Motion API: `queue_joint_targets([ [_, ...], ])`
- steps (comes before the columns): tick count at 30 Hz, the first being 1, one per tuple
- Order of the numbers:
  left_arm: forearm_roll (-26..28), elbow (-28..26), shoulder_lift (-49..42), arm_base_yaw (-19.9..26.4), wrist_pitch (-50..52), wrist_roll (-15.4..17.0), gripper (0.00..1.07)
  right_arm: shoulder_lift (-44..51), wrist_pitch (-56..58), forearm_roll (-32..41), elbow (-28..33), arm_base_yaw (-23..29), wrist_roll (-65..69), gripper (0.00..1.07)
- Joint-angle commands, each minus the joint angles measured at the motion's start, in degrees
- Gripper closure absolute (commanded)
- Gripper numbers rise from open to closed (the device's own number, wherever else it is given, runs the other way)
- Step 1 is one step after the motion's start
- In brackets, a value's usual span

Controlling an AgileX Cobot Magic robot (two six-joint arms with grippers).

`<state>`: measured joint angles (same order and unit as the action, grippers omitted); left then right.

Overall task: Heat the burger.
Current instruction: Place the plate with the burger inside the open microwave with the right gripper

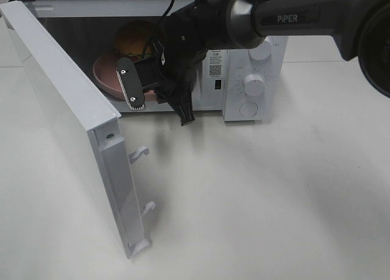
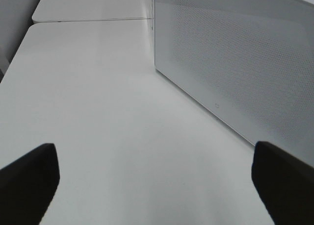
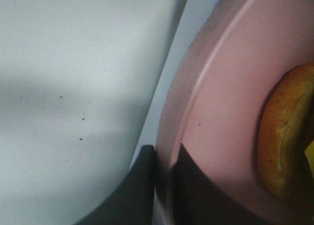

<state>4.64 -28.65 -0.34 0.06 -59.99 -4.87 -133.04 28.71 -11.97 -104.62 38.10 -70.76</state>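
The burger, with its golden-brown bun, sits on a pink plate inside the open microwave. My right gripper reaches into the cavity from the right and is shut on the plate's near rim. The right wrist view shows the plate with its rim pinched between the dark fingers of the right gripper, and the burger's bun further in. My left gripper is open over the bare table, holding nothing, beside the door's outer face. It does not show in the exterior high view.
The microwave door swings out wide to the left, with two latch hooks on its free edge. Control knobs sit on the panel at the right. White table stretches in front.
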Motion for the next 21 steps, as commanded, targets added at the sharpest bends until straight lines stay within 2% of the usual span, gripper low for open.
queue_joint_targets([
  [1, 0.2, 0.2, -1.3, -0.2, 0.6, 0.2, 0.07, -0.2, -1.9, -0.7, -1.8, 0.0, 2.2, 1.07],
  [7, 0.2, 0.2, -1.3, -0.2, 0.6, 0.2, 0.07, -0.8, -1.3, -1.8, -2.4, 0.0, 3.4, 1.07],
  [12, 0.2, 0.2, -1.3, -0.2, 0.6, 0.2, 0.07, -0.8, -1.7, -1.9, -2.4, 0.0, 5.7, 1.03],
  [21, 0.2, 0.2, -1.3, -0.2, 0.6, 0.2, 0.07, -0.8, -1.7, -2.1, -2.4, 0.0, 12.4, 0.86],
])
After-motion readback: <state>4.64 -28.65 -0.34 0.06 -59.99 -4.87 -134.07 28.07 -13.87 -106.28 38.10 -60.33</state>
